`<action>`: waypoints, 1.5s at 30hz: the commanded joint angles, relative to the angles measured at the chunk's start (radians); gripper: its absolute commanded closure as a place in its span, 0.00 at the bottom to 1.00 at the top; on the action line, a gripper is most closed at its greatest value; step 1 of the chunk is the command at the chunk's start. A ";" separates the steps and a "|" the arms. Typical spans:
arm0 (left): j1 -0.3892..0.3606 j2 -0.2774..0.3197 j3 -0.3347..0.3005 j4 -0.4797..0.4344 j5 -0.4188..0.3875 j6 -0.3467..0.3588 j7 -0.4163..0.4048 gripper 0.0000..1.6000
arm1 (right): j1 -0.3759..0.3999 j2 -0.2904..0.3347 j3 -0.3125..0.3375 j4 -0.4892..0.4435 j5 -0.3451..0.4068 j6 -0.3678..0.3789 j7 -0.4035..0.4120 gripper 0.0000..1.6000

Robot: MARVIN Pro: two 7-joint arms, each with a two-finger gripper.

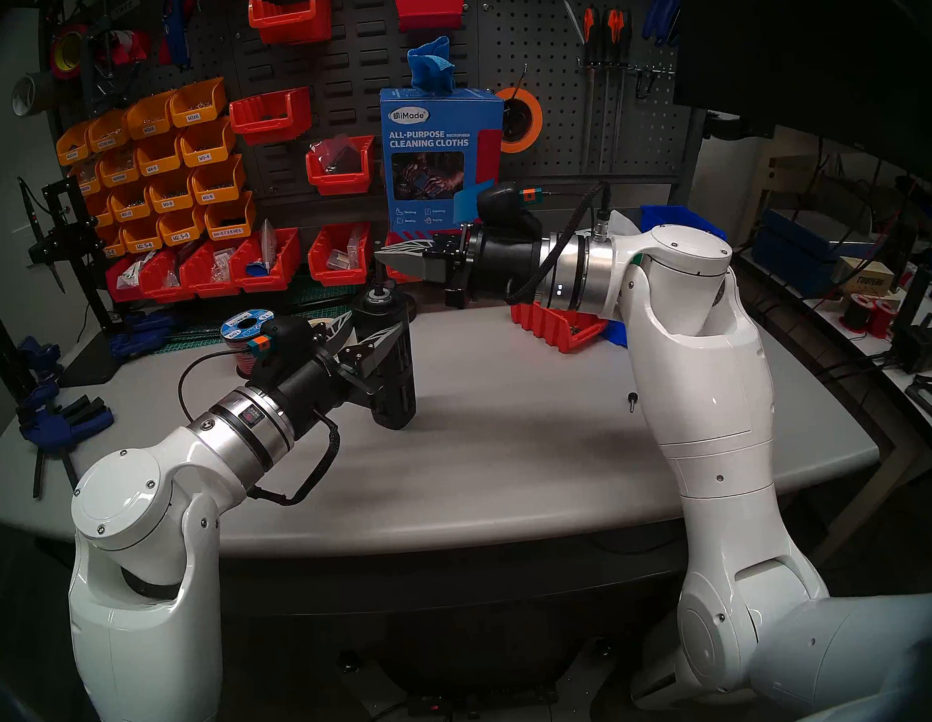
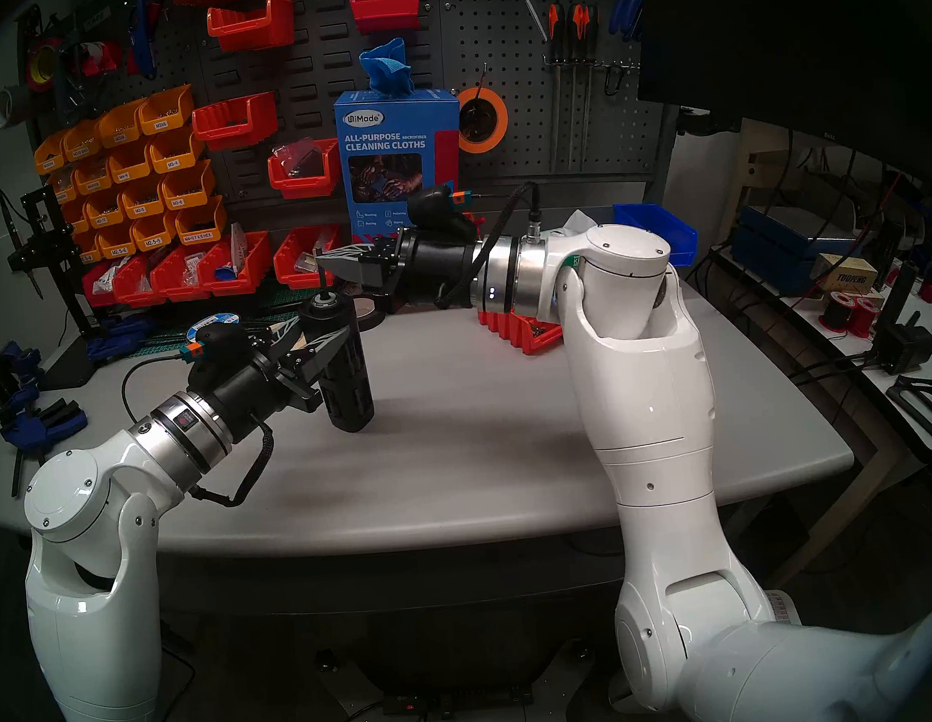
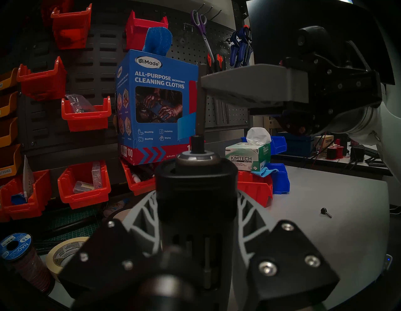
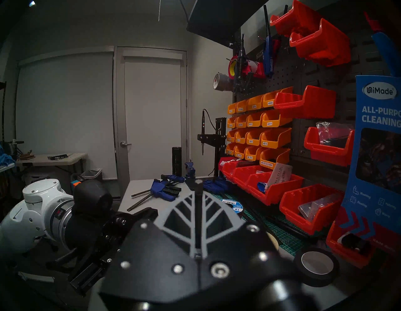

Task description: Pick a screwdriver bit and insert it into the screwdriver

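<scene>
Hanging upright from the clamped right pincer (image 3: 202, 86), the screwdriver bit (image 3: 200, 113) stood directly above the screwdriver (image 3: 195, 191), gripped by the left pincer (image 1: 377, 339).

A tall black round screwdriver (image 1: 390, 366) with long slots down its sides is held upright above the grey table. A silver ring (image 3: 196, 154) is seen around the hole at its top. A short, thin, dark metal screwdriver bit (image 3: 200, 108) is held straight up and down right over that hole. Its lower end is at the small black collar in the hole.
</scene>
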 commanded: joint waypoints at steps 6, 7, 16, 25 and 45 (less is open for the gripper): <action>0.012 0.001 -0.002 0.000 -0.002 0.007 -0.004 1.00 | 0.023 0.003 -0.012 -0.008 0.005 -0.004 0.012 1.00; 0.012 0.001 -0.002 0.000 -0.001 0.007 -0.003 1.00 | 0.024 0.002 -0.013 -0.006 0.006 -0.007 0.012 1.00; 0.013 0.003 0.001 0.003 0.001 0.005 -0.004 1.00 | 0.033 0.000 -0.012 -0.004 0.012 -0.016 0.013 1.00; 0.013 0.004 0.006 0.004 0.002 0.003 -0.004 1.00 | 0.034 0.001 -0.001 -0.011 0.011 -0.017 0.013 1.00; 0.014 0.008 0.011 0.011 0.007 -0.002 -0.001 1.00 | 0.044 -0.004 0.008 -0.005 0.008 -0.022 0.016 1.00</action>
